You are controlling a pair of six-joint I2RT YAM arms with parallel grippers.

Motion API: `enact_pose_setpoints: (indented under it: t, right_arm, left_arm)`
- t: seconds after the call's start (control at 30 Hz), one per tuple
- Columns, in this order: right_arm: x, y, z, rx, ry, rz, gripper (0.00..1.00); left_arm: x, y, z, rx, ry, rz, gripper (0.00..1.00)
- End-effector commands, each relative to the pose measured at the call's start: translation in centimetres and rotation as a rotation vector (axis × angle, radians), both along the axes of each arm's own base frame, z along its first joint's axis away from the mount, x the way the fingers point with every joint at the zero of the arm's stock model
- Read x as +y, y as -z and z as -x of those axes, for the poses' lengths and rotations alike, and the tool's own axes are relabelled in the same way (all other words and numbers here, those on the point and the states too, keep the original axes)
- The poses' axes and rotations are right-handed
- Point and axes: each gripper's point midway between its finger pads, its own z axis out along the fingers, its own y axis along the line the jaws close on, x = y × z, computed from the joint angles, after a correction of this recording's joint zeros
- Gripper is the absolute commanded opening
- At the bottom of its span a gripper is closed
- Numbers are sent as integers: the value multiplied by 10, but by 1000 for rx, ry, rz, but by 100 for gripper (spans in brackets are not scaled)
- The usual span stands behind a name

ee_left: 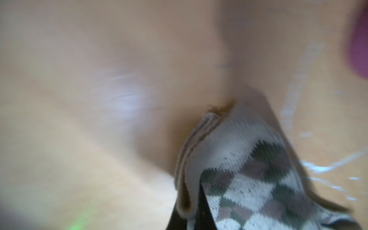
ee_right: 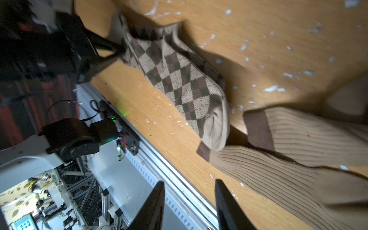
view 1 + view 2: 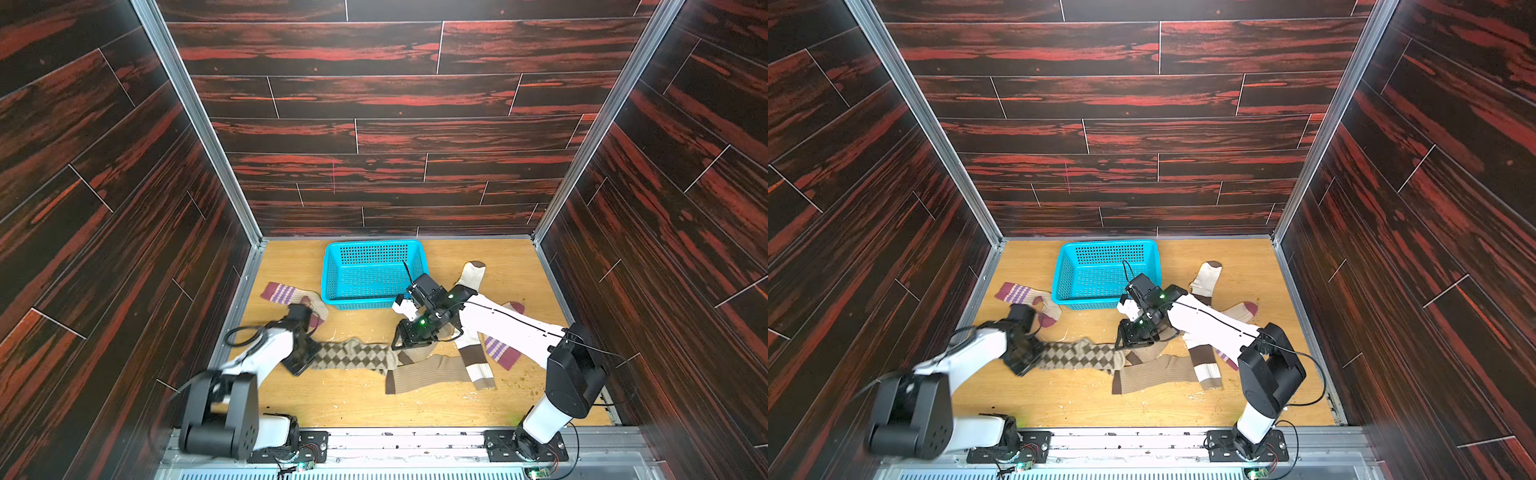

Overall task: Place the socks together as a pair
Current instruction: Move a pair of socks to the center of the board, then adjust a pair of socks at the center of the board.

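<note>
Socks of four patterns lie scattered on the wooden table. The one in hand is the argyle sock, stretched along the near centre-left.

- **Left gripper:** pressed together on the cuff end of the argyle sock. The left wrist view is blurred but shows fabric between the jaws. I cannot tell whether one layer or two is caught.
- **Right gripper:** jaws spread and empty, hovering over the spot where the argyle toe meets the ribbed tan socks.
- **Other items:** a turquoise basket stands at the far centre. One striped sock lies far left. The banded sock and another striped sock lie right, partly under the right arm.

Risks, as judged:
1. The pinch sits near the cuff's edge, so a pull could slip the fabric free.
2. The argyle toe touches a ribbed cuff, and dragging may carry that sock along and disturb the ribbed pair.
3. If a second layer lies beneath, only the top one may travel.
4. The right jaws hang close above the toe, so a lift there could snag them or bring the arms together.
</note>
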Motion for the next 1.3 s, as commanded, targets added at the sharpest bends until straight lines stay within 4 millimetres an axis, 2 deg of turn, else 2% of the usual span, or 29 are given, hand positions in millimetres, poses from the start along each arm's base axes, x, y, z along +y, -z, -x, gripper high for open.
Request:
enact_pose_setpoints:
  t: [0.0, 0.13, 0.3, 0.4, 0.5, 0.6, 0.77, 0.97, 1.1, 1.27]
  right_arm:
    - [14, -4, 6, 44, -62, -45, 45]
    - [26, 2, 18, 126, -142, -54, 45]
    - [38, 18, 44, 129, -276, 46, 45]
    - [31, 31, 50, 89, -273, 106, 45]
    - [23, 46, 49, 35, -262, 136, 45]
    - [30, 54, 48, -6, -266, 135, 47]
    - [33, 74, 32, -175, -238, 282, 50]
    - [43, 87, 29, -297, -245, 319, 60]
    - [41, 100, 24, -330, -243, 361, 66]
    - [35, 110, 5, -429, -219, 446, 67]
  left_arm:
    - [19, -8, 35, 52, -59, -55, 0]
    - [20, -5, 43, 48, -95, -43, 0]
    - [16, -1, 43, 45, -106, -14, 0]
    - [15, -2, 41, 40, -97, -7, 0]
    - [13, 0, 42, 47, -87, 4, 0]
    - [11, 4, 45, 62, -76, 14, 0]
    - [7, 7, 44, 58, -72, 37, 0]
    - [4, 8, 44, 70, -50, 55, 0]
    - [3, 8, 44, 72, -39, 62, 0]
    - [2, 8, 45, 78, -27, 67, 0]
